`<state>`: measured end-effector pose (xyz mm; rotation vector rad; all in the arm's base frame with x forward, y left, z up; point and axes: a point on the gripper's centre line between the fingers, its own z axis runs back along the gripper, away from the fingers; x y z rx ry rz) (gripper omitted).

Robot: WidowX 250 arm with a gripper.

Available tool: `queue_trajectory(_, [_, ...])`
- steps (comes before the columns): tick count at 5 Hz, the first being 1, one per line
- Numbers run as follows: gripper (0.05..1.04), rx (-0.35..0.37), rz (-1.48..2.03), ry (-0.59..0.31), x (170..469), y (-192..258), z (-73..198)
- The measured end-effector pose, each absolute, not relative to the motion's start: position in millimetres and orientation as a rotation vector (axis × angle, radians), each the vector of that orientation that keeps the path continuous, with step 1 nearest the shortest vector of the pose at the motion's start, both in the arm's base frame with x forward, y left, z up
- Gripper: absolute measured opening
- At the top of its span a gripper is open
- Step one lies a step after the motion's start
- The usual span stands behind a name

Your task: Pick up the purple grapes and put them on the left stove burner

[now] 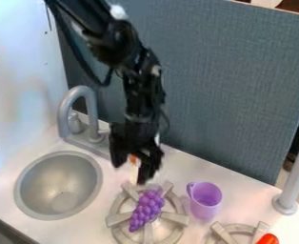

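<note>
"Where do we see the gripper (134, 174)?"

"We see it hanging over the counter (240, 191), fingertips down, near the back edge of the stove burner (120, 209)."

"And how far open is it?"

"We see its two fingers standing well apart. Between them we make out a small orange and pale patch (134, 159), narrower than the gap and too blurred for us to name."

"What is it nearest to?"

"The bunch of purple grapes (147, 208). We see it lying slantwise across the burner, its upper end just below the fingers. We can't tell whether they touch."

"What do we have beside that?"

"A purple cup (206, 199), upright just to the right of the burner, with its handle toward the upper left. Farther right, at the bottom edge, we see part of a second burner (244, 228) with a red-orange thing (268, 239) at its right side."

"And to the left?"

"We have the round metal sink (58, 187) set into the counter, and the gray faucet (64, 112) behind it, arching up in front of the blue-gray panel (228, 81)."
</note>
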<state>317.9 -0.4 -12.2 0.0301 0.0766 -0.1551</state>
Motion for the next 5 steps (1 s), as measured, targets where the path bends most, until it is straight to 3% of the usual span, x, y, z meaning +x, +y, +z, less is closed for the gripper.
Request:
queue_trajectory(2, [1.0, 0.05, -0.099, -0.076, 375, 22, 34])
queue_trajectory(4, [1.001, 0.122, -0.066, -0.07, 417, 34, 18])
queue_trajectory(5, [1.001, 0.124, -0.06, -0.062, 416, 35, 16])
